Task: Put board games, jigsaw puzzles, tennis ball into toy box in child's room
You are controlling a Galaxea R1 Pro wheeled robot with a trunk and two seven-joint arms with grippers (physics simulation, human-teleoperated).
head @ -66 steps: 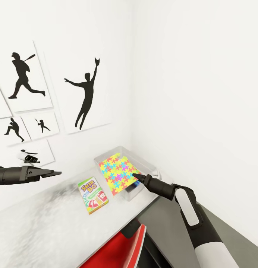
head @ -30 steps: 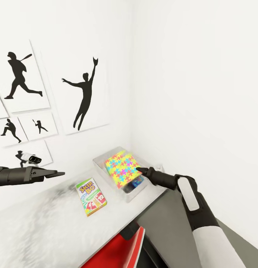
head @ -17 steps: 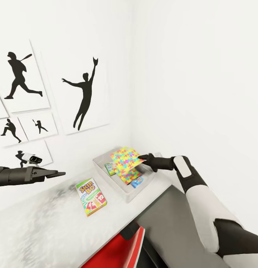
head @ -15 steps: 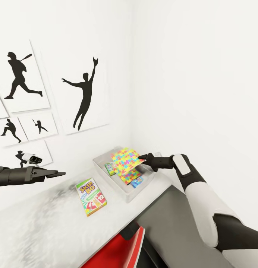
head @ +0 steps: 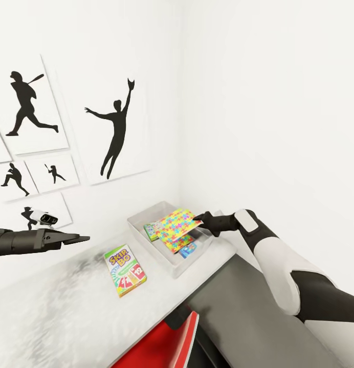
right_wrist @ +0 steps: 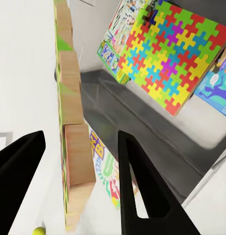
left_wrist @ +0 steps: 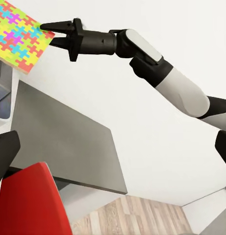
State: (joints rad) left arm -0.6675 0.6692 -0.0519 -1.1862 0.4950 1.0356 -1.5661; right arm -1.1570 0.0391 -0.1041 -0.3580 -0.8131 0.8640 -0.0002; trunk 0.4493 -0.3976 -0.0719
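Note:
The light grey toy box [head: 146,217] stands on the table [head: 54,306] in the room's corner. My right gripper [head: 197,219] reaches over the box's far end, its fingers apart on either side of a jigsaw puzzle [head: 178,222] that tilts above the box. In the right wrist view that puzzle [right_wrist: 73,147] is edge-on, with a gap to each finger. Inside the toy box [right_wrist: 122,107] lie another jigsaw puzzle [right_wrist: 166,58], a green board game [right_wrist: 117,44] and a blue one [right_wrist: 215,83]. The SKIP-BO game [head: 126,270] lies on the table beside the box. The tennis ball [right_wrist: 39,230] sits farther along. My left gripper [head: 80,238] hovers open and empty.
White walls close in behind and to the right of the box, with black baseball silhouettes [head: 113,133] on the left wall. A red chair [head: 167,342] is tucked under the table's near edge. The desk's grey side panel [head: 238,306] drops beside my right arm.
My right arm lifted the jigsaw from the box's near side and swung it over the far end. The puzzle now tilts flatter and lower. The left arm stayed put.

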